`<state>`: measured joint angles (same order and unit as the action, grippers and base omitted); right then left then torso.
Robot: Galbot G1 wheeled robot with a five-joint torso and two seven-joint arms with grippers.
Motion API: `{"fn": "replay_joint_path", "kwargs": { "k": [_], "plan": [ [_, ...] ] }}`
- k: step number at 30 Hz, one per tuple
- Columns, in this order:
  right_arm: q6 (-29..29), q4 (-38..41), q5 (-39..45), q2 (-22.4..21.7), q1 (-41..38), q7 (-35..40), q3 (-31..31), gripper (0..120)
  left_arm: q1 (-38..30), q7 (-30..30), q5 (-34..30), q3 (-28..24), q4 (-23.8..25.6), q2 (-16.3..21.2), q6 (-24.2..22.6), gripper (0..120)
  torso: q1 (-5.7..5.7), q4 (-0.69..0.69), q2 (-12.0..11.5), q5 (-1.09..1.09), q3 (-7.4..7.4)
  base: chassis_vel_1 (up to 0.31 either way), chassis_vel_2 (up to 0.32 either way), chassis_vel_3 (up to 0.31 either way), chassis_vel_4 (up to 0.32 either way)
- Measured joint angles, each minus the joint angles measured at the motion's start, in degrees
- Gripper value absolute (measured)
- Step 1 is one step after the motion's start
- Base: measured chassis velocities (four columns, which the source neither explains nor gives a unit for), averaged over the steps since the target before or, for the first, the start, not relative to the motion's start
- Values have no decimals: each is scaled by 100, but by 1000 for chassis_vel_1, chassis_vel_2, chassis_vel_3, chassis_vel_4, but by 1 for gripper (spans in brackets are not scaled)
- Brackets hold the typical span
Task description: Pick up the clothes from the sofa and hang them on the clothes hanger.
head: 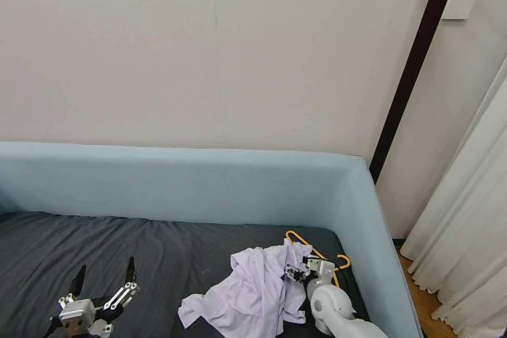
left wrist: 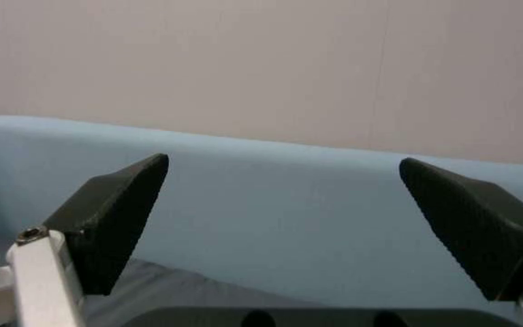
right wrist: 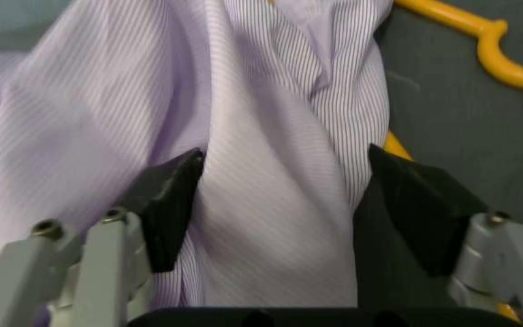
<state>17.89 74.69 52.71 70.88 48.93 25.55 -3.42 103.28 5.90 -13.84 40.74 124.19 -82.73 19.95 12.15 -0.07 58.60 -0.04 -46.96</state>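
A crumpled lilac striped shirt (head: 252, 294) lies on the sofa's dark seat (head: 158, 251), toward its right end. A yellow hanger (head: 318, 253) lies partly under the shirt. My right gripper (head: 295, 271) is down at the shirt's right edge. In the right wrist view it (right wrist: 284, 204) is open, and its fingers (right wrist: 172, 204) straddle a broad fold of the shirt (right wrist: 271, 170), with the hanger's hook (right wrist: 489, 48) just past it. My left gripper (head: 107, 267) hovers open over the seat's left part, holding nothing. In the left wrist view it (left wrist: 284, 163) faces the backrest.
The light blue backrest (head: 182, 184) and right armrest (head: 364, 227) enclose the seat. A plain wall rises behind. A dark door frame (head: 408, 77) and white curtains (head: 467, 251) stand to the right. The seat between the left gripper and the shirt is bare.
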Motion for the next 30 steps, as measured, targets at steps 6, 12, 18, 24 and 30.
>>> {"fn": "replay_joint_path", "kwargs": {
  "k": [6, 12, 18, 24, 30],
  "plan": [
    [-158, -112, -333, 59, 91, -180, 7, 46, 51, 6, 25, 57, 107, -15, 11, 100, 0, 0, 0, 0, 0, 0, 0, 0, 0],
    [-391, -76, -393, 77, 152, -222, 76, 24, 35, 15, 16, 84, 28, -37, 19, 100, 0, 0, 0, -1, 0, 0, 0, 0, 0],
    [-556, 55, -438, 115, 256, -235, 206, 1, -2, 21, -81, 132, -88, 33, 34, 100, 0, 0, 0, -1, 0, 0, 0, 0, 0],
    [-859, 595, -307, -15, 403, -206, 323, 0, 9, 39, -133, 142, -48, 59, 73, 100, 0, 0, 0, 0, -1, 0, 0, 0, 0],
    [-2538, 1909, 55, -511, 612, -1298, 479, 0, -66, 52, -161, 153, -90, 91, 156, 100, 0, -1, 0, 1, 0, 0, 0, 0, 0]
  ]
}}
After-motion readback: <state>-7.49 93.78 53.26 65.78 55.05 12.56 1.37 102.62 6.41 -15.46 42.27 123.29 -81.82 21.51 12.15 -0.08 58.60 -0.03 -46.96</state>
